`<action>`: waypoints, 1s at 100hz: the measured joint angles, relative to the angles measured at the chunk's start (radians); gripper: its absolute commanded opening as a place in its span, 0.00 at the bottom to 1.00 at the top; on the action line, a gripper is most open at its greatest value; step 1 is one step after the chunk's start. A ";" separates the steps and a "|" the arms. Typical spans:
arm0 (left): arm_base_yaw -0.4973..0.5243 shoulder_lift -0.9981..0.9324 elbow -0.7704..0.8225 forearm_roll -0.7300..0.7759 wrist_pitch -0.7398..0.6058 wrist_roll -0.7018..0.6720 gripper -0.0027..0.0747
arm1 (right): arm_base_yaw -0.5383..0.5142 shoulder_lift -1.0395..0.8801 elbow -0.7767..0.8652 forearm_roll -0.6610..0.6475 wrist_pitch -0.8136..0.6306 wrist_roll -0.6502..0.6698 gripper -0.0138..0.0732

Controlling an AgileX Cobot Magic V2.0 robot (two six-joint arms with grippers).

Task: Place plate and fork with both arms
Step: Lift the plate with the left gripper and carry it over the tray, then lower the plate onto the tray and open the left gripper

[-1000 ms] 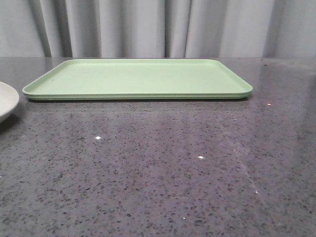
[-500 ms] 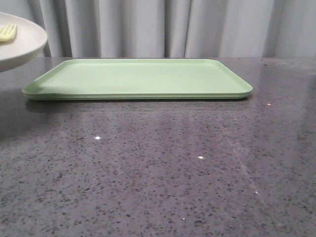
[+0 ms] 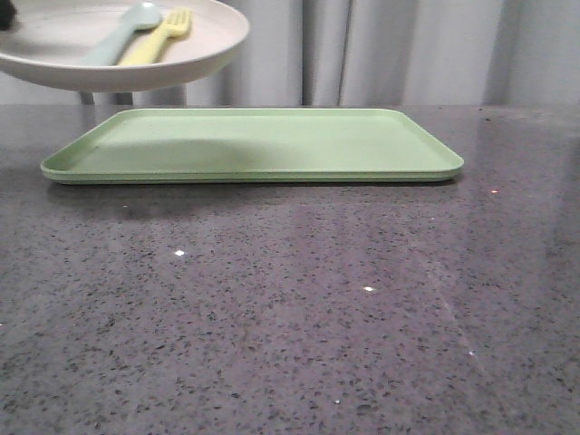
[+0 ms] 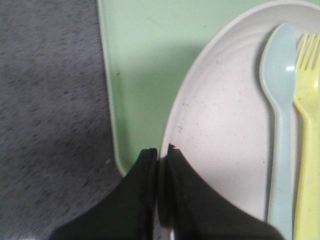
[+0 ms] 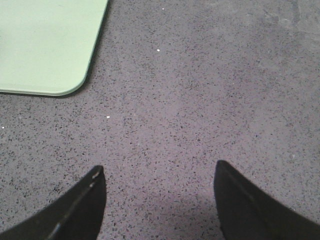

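The left claw (image 4: 161, 150) is clamped on the rim of the plate (image 3: 136, 68), holding it in the air above the tray's (image 3: 272, 145) nine-o'clock end. The fork (image 3: 159, 38) lies in the plate just beside a spoon (image 3: 122, 36) — handles side by side. The right claw (image 5: 159, 172) hangs spread apart over the bare counter (image 5: 210, 90) — tray corner nearby.

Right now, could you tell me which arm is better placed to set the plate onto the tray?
Left. The left gripper is shut on the plate rim, holding it above the tray. The right gripper hangs open over bare table.
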 measured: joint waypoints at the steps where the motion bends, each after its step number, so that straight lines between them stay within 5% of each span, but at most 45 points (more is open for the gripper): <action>1: -0.010 0.006 -0.006 0.000 0.000 -0.003 0.01 | 0.000 0.000 0.000 0.000 0.000 0.000 0.70; 37: -0.191 0.320 -0.265 -0.001 -0.079 -0.162 0.01 | 0.000 0.000 0.000 0.000 0.000 0.000 0.70; 100: -0.229 0.429 -0.345 0.003 -0.093 -0.225 0.01 | 0.000 0.000 0.000 0.000 0.000 0.000 0.70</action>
